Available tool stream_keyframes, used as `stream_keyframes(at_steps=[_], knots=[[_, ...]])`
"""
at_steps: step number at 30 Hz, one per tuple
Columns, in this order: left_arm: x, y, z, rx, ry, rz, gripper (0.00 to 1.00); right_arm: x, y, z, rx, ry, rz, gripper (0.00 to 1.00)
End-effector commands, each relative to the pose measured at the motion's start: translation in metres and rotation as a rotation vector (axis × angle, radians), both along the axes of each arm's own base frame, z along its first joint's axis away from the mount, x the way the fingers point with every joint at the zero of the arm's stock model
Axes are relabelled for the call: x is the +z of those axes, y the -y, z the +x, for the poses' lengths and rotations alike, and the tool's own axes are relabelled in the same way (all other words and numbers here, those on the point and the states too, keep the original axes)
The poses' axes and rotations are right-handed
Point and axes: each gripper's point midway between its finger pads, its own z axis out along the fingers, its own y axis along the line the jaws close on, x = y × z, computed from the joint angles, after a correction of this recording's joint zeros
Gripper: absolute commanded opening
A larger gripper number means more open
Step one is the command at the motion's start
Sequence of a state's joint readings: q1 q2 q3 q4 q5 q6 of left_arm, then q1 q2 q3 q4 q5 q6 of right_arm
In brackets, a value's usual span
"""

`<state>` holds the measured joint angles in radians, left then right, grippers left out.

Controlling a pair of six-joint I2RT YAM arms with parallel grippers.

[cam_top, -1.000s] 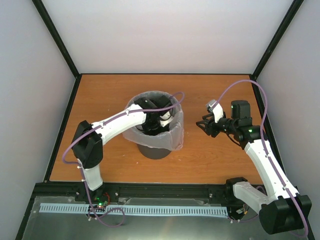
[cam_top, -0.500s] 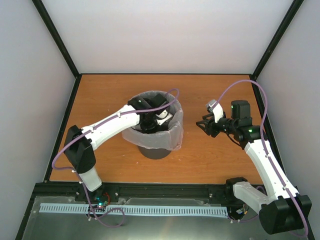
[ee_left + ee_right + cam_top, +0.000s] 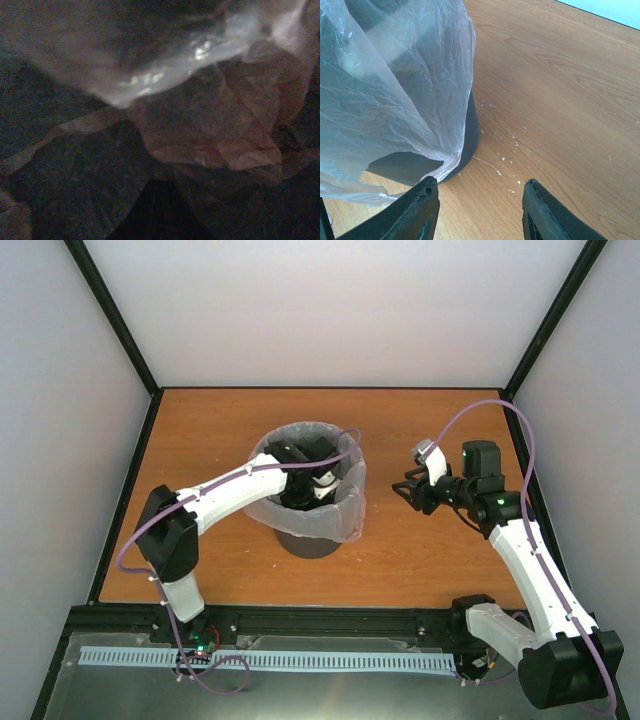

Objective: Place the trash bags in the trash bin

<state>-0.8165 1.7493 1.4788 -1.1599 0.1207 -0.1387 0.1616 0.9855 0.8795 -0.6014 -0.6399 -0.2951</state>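
Though the desk (image 3: 450, 560) is the broadest thing here, the step we judge to be in hand happens inside the trash bin (image 3: 308, 542) near its middle: a gentle press downward. To do it well, the left arm (image 3: 235, 485), reaching over the rim, should push straight, so the fold there is not dragged inward, then lift out vertically. The right arm (image 3: 532, 562) hovers right of the bin, apart from it. The trash bag (image 3: 345, 512) already lines the bin, its pale-pink film folded over the rim and hanging outside. The left jaws are together, deep among crumpled film; we cannot tell whether they pinch any. The right jaws stand apart, empty, near the hanging film. Walls close three desk edges, yet the bin stands well apart from each, with open wood all round.
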Motion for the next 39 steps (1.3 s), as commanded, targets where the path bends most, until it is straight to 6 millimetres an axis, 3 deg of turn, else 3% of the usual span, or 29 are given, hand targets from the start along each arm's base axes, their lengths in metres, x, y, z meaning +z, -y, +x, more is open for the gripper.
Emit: stream_keyframes(at_steps=[1, 5, 8, 15, 19, 25, 32, 39], knots=[[-0.012, 0.014, -0.006, -0.042, -0.043, -0.037, 0.04, 0.005, 0.000, -0.002, 0.007, 0.029, 0.002, 0.47], [-0.018, 0.021, -0.007, -0.067, -0.065, -0.048, 0.04, 0.008, -0.002, -0.004, 0.021, 0.041, 0.006, 0.46], [-0.027, 0.026, -0.003, -0.078, -0.081, -0.038, 0.04, 0.023, -0.005, -0.009, 0.055, 0.065, 0.014, 0.46], [-0.047, 0.039, -0.003, -0.082, -0.122, -0.075, 0.04, 0.086, -0.014, -0.038, 0.192, 0.136, 0.034, 0.45], [-0.065, 0.035, -0.012, -0.082, -0.159, -0.061, 0.05, 0.109, -0.020, -0.058, 0.276, 0.158, 0.052, 0.45], [-0.047, 0.040, -0.004, -0.079, -0.114, -0.091, 0.07, 0.130, -0.034, -0.073, 0.373, 0.193, 0.087, 0.45], [-0.036, 0.039, -0.004, -0.083, -0.120, -0.073, 0.11, 0.125, -0.068, -0.072, 0.466, 0.215, -0.001, 0.45], [-0.015, 0.046, 0.007, -0.075, -0.100, -0.069, 0.25, 0.091, -0.114, -0.087, 0.630, 0.213, -0.130, 0.51]])
